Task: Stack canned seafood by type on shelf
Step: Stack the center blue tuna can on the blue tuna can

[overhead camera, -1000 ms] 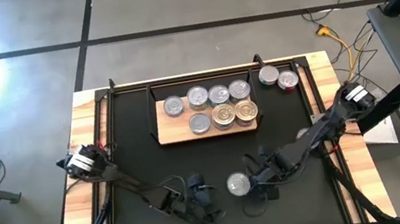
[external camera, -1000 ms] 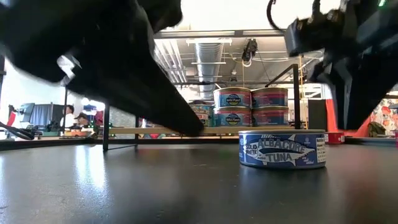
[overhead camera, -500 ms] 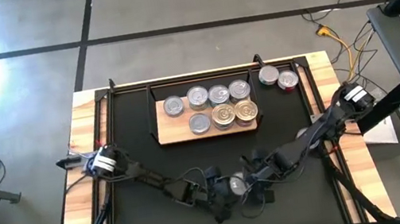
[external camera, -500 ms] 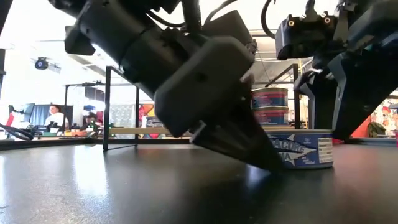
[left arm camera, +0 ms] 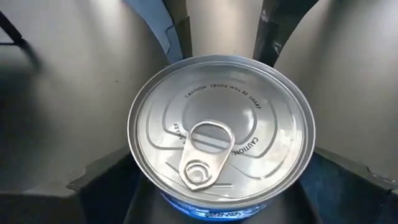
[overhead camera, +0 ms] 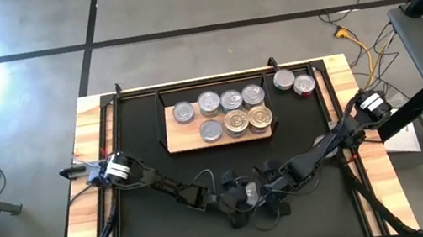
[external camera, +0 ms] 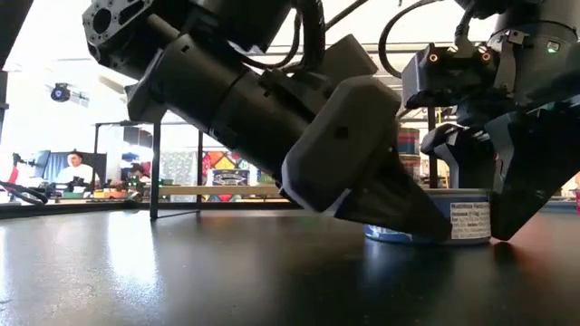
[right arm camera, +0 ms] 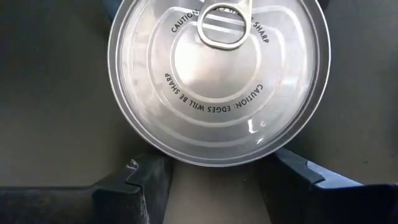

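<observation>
i had both grippers on one tin (overhead camera: 247, 195) on the black mat (overhead camera: 145, 154), well short of the shelf (overhead camera: 218, 120). left gripper (overhead camera: 237, 201) spread wide, right gripper (overhead camera: 264, 193) half apart, neither clamped. rigid, slick, weighty; i judged the side wall the best hold.

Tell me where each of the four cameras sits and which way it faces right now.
High view: overhead, looking straight down on shelf, both arms meeting at one tuna can.
Low view: mat level, looking across; left gripper and right gripper flank that can.
Left wrist view: above the can, its own fingers beside it.
Right wrist view: same can, own fingers.
Shared: all four show that can.
</observation>
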Robot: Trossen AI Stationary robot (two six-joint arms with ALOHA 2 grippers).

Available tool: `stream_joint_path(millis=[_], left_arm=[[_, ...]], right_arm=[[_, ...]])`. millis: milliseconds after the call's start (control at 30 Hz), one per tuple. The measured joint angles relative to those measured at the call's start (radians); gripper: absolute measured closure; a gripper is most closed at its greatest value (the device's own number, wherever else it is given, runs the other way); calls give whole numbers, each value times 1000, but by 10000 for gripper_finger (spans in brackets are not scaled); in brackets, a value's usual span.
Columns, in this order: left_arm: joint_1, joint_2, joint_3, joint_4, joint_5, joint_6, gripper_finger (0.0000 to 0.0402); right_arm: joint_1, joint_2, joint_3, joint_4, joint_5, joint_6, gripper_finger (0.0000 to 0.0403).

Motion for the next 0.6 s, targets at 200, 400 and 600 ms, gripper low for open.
stream_joint_path(millis=[200, 400, 600], left_arm=[[-8, 32, 8, 66, 0, -4, 16], [-8, 35, 7, 88, -23, 1, 16], [-4, 66, 19, 120, -45, 9, 7]], right_arm=[[-8, -4, 0, -12, -2, -50, 203], [-11, -3, 0, -14, 3, -63, 193], [-11, -2, 0, -15, 9, -63, 194]])
